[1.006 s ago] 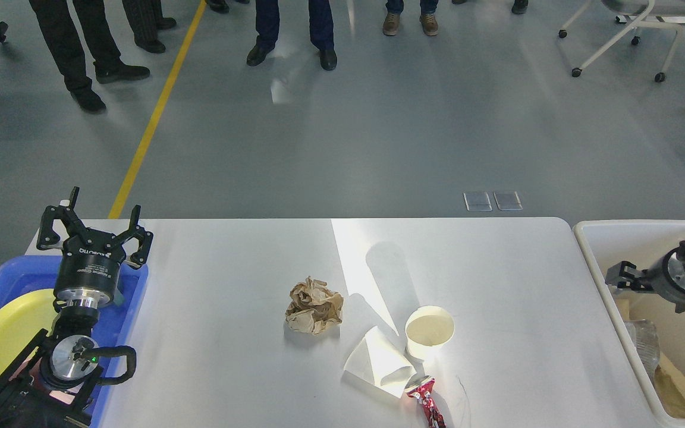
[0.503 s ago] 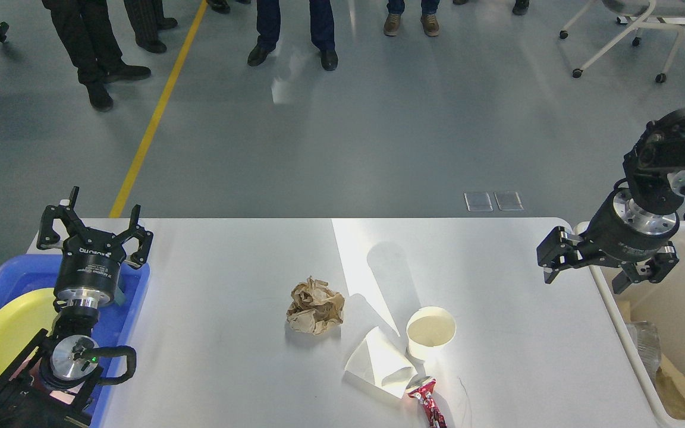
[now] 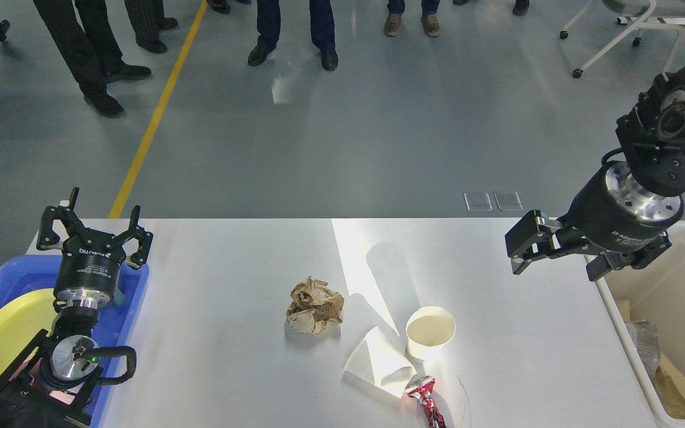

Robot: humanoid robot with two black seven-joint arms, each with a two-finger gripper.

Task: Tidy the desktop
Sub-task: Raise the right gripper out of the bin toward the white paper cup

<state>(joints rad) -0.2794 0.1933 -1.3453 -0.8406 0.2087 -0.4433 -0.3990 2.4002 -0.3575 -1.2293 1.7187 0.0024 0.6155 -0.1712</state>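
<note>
A crushed red can (image 3: 427, 403) lies at the near edge of the desktop (image 3: 229, 356), the wide white tabletop that fills the lower middle of the view. Just beyond the can, a flattened white paper cone (image 3: 378, 362) rests against an upright white paper cup (image 3: 430, 330). To their left sits a crumpled ball of brown paper (image 3: 314, 305), apart from them. At the left, a blue tray (image 3: 134, 297) holds a yellow plate (image 3: 3, 333). The left gripper (image 3: 94, 224) stands above the tray's far end, fingers spread wide and holding nothing. On the right, a cream-white bin (image 3: 622, 309) adjoins the desktop. The right gripper (image 3: 553, 252) hangs above the desktop's far right corner, jaws released and empty. Beyond, people's legs and a yellow floor line (image 3: 152, 119) cross the grey floor.
</note>
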